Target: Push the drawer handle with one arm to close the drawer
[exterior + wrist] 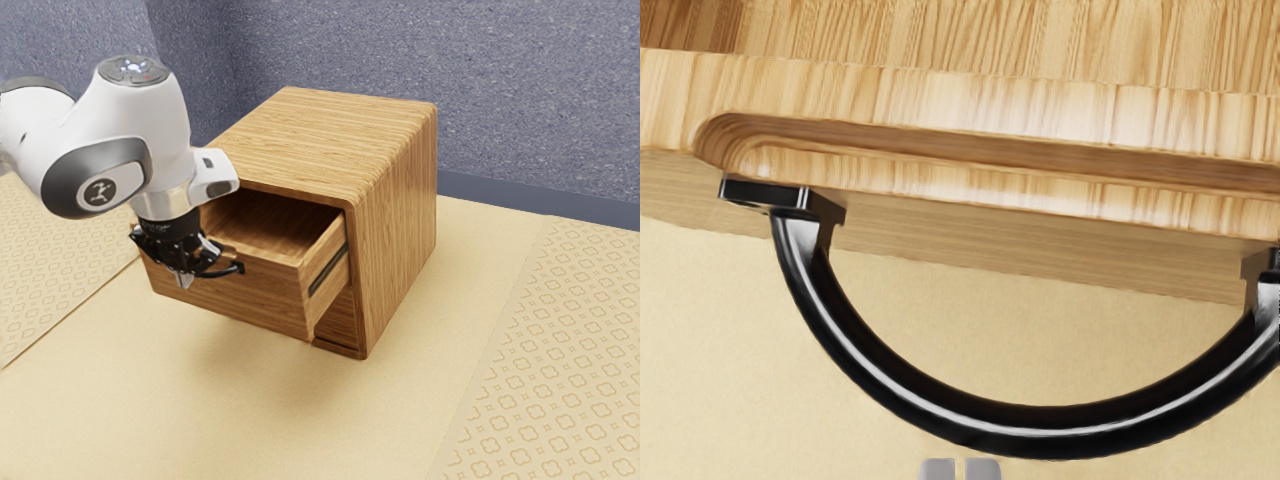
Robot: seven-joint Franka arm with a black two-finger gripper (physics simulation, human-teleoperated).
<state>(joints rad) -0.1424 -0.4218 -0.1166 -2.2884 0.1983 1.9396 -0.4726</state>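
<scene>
Cabinet (400, 200) on tan surface (240, 400), patterned at sides. Speckled blue-grey wall (340, 50) behind, dark baseboard (500, 193). Drawer (275, 295) open. Hand (184, 281) near handle (1020, 430), fingers together.

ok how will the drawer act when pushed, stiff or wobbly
The drawer looks like thick wood, so it probably won't flex. The dark rail along its side suggests it should slide rather than tip.

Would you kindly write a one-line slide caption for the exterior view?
A Franka gripper poised at the curved black handle of a wooden drawer standing open in its cabinet.
</scene>
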